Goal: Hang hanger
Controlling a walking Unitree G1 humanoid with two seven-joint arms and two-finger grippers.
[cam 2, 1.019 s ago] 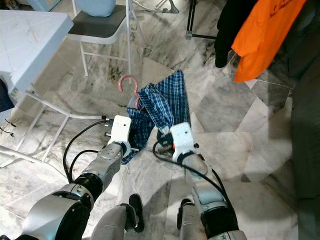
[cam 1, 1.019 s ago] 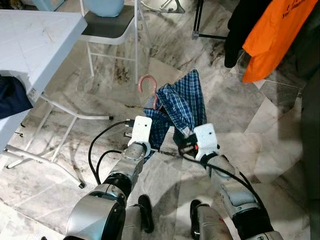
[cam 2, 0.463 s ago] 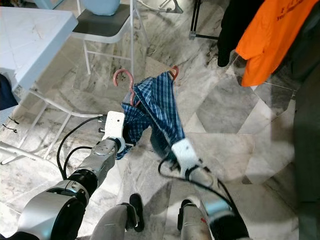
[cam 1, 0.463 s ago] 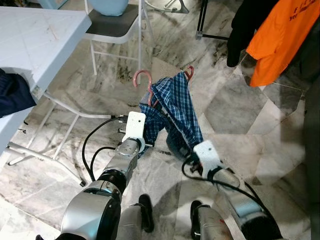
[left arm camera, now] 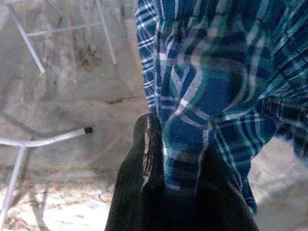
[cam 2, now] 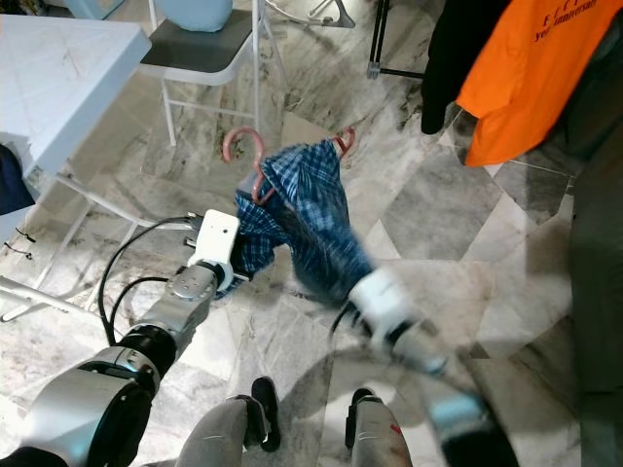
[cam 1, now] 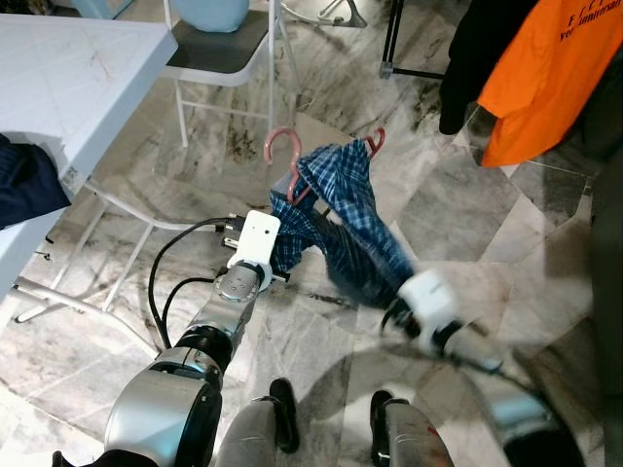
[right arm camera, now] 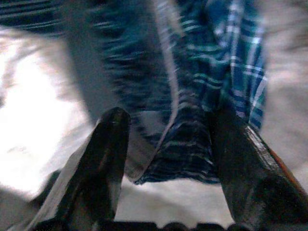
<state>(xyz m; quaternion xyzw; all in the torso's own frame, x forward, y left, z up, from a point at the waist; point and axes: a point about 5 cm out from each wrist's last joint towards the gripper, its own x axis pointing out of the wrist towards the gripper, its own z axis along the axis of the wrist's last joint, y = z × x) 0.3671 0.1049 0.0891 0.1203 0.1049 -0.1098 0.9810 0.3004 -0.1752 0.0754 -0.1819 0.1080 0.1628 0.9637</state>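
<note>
Even, soft light fills the room, and the pale marble floor [cam 1: 458, 204] shines with mild glare. A broad dim shadow lies on it near the robot's feet. The right arm [cam 1: 458, 336] is smeared by motion blur in both eye views. The right wrist view is blurry throughout, with its plaid shirt [right arm camera: 207, 72] streaked; the left wrist view is hazy and slightly washed out.

We are seeing the left end effector [left arm camera: 168, 192] gripping blue plaid cloth [left arm camera: 211, 91], its black fingers [left arm camera: 139, 187] pressing the fabric above the marble floor [left arm camera: 62, 144] near white chair legs [left arm camera: 29, 36].
</note>
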